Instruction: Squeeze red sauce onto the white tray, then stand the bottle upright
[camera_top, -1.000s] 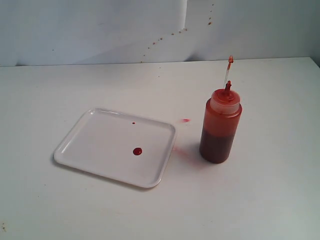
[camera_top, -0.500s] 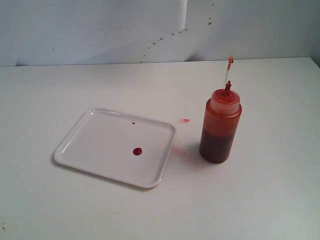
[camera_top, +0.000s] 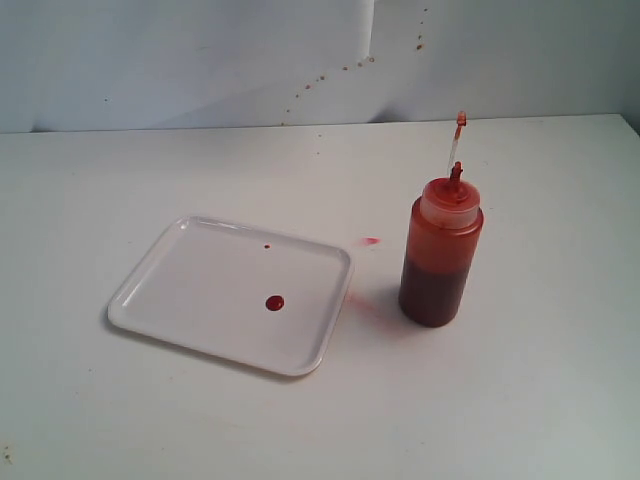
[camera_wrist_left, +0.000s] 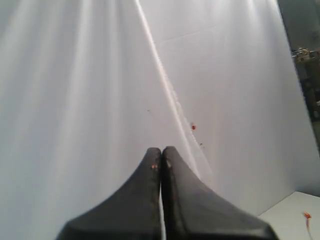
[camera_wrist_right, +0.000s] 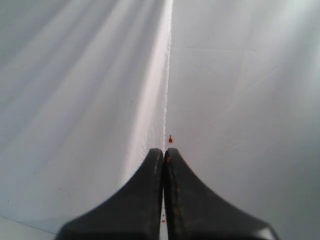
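The bottle (camera_top: 441, 250) stands upright beside the white tray (camera_top: 200, 290) holding 1 red sauce (camera_top: 274, 303) blob; left pincer (camera_wrist_left: 161, 155) and right pincer (camera_wrist_right: 163, 155) sit closed, empty.

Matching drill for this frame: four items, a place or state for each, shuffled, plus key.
Items
1. glossy dark-red sauce blob
2. flat rectangular white plastic tray
3. translucent cylindrical squeeze bottle of red-orange sauce
4. left gripper

Places or states
A. stands upright on the white table, right of the tray in the exterior view
B. jaws shut, holding nothing
C. lies flat on the table
D. sits on the tray's surface

Pairs: 1-D, 2-C, 3-A, 4-B
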